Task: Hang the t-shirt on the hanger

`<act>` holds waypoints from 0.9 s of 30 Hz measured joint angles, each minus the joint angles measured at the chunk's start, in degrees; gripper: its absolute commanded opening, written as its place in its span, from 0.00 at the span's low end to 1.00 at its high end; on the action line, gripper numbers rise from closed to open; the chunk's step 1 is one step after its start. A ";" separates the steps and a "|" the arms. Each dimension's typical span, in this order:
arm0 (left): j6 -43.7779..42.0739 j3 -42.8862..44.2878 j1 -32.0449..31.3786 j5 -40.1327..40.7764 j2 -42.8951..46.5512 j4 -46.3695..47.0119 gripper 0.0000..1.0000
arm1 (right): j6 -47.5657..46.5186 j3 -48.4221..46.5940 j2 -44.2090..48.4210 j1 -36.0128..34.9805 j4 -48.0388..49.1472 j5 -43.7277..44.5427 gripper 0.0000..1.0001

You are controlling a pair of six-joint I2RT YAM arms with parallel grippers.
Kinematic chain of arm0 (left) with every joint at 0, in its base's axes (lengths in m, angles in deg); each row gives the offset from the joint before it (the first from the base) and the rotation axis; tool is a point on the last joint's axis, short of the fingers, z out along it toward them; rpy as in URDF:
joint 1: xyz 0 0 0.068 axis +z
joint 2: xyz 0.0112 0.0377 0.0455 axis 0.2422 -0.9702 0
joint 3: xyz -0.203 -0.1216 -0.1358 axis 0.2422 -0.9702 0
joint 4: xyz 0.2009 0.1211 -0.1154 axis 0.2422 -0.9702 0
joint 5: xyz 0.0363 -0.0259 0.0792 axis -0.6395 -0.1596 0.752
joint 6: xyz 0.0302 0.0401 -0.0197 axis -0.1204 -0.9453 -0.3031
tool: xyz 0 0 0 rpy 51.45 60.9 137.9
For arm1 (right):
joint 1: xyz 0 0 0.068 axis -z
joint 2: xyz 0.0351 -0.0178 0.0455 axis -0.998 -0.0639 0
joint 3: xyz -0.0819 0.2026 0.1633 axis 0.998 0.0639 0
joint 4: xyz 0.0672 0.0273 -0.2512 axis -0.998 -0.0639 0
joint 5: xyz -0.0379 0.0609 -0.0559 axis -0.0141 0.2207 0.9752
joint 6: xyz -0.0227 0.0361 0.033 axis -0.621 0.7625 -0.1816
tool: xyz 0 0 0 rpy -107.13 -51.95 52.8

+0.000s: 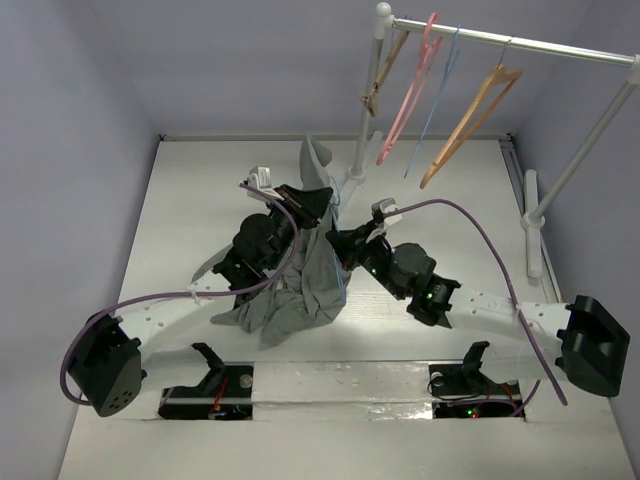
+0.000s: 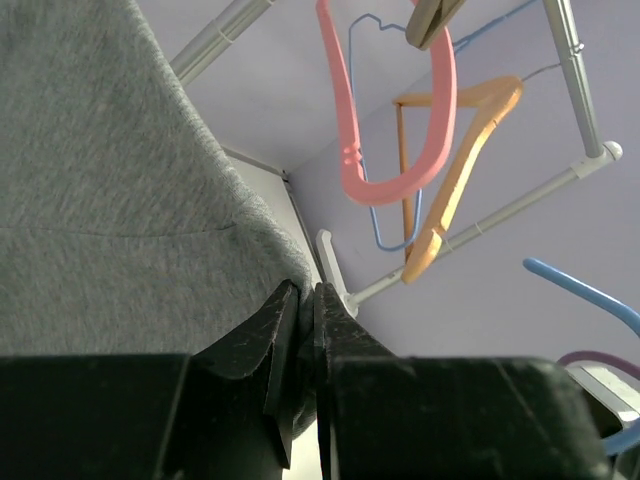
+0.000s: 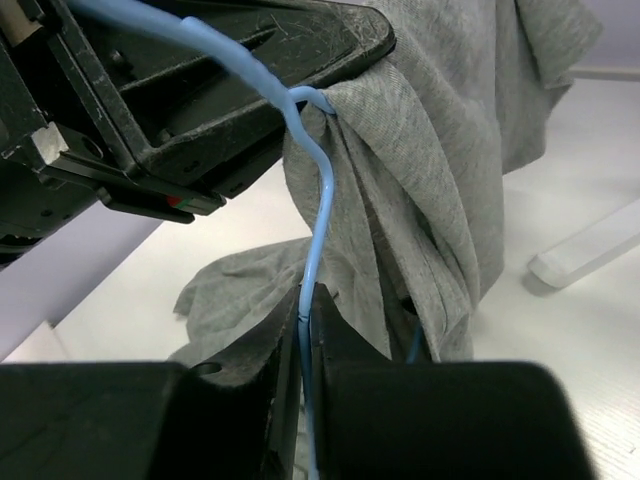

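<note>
The grey t-shirt (image 1: 310,275) hangs bunched at the table's middle, its lower part piled on the surface. My left gripper (image 1: 318,203) is shut on an upper fold of the shirt and holds it raised; the left wrist view shows the cloth (image 2: 110,200) pinched between the jaws (image 2: 308,292). My right gripper (image 1: 347,245) is just right of the shirt, shut on the thin light-blue hanger (image 3: 318,230). The hanger wire runs up from the jaws (image 3: 305,295) to the shirt edge (image 3: 430,150) beside the left gripper. The hanger's lower part is in view along the shirt's right edge.
A white clothes rail (image 1: 500,40) stands at the back right. It carries a pink hanger (image 1: 410,90), a second thin blue hanger (image 1: 432,110), a tan wooden hanger (image 1: 470,115) and a clip hanger (image 1: 385,70). Its base foot (image 1: 532,220) lies at the right edge.
</note>
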 measured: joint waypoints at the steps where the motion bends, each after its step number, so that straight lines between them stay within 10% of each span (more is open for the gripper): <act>1: 0.00 -0.33 0.00 0.02 0.70 -0.44 0.00 | 0.35 -0.04 0.35 0.00 -0.74 -0.37 0.19; 11: -1.46 -1.22 -0.26 1.44 7.96 -3.96 0.00 | 3.02 -0.22 8.28 -0.04 -10.08 -2.34 0.57; 27: -2.03 -1.22 -0.26 2.25 12.63 -7.06 0.00 | 5.73 13.94 7.76 3.52 -13.18 -8.66 0.56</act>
